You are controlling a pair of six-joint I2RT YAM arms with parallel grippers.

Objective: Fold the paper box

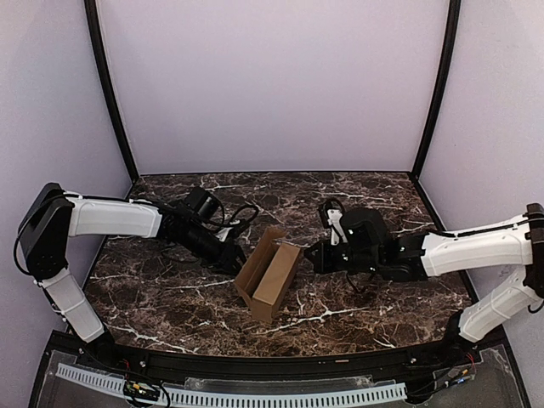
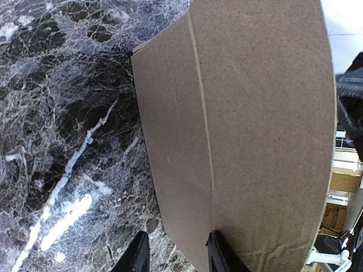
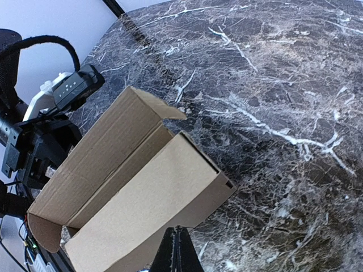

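The paper box (image 1: 270,274) is a long brown cardboard carton lying mid-table, its lid flap (image 3: 108,153) standing open along the left side. My left gripper (image 1: 234,262) is open at the box's left side. In the left wrist view its fingertips (image 2: 218,255) straddle the lower edge of a cardboard panel (image 2: 255,113), and the right finger touches it. My right gripper (image 1: 310,255) is shut and empty at the box's right side. In the right wrist view its closed tips (image 3: 177,249) hover just clear of the box's side wall (image 3: 142,209).
The dark marble table (image 1: 365,204) is enclosed by pale walls with black corner posts (image 1: 110,93). A white cable chain (image 1: 255,395) runs along the near edge. Both arms reach in from the sides, with cables (image 1: 242,212) near the left wrist.
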